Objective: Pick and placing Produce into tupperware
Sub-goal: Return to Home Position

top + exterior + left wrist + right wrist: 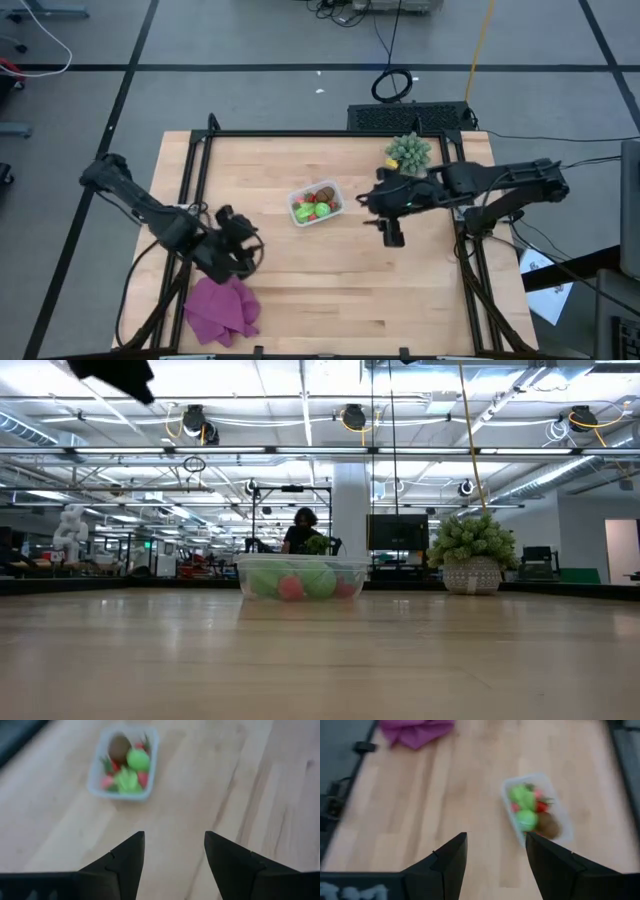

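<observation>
The clear tupperware (316, 204) sits on the table's middle and holds the produce: a brown oval (326, 194), red pieces (321, 209) and two bright green pieces (304, 212). It also shows in the low view (303, 578), the left wrist view (124, 763) and the right wrist view (535, 807). My left gripper (174, 851) is open, above the table's left near part, left of the tupperware. My right gripper (496, 851) is open, just right of the tupperware, above the table. Neither touches anything.
A spiky pale-green plant (409, 154) in a pot stands near the far right of the table (300, 290). A purple cloth (222, 309) lies at the near left edge. A black frame (190, 170) runs along the table's sides. A person (299, 530) shows in the room behind.
</observation>
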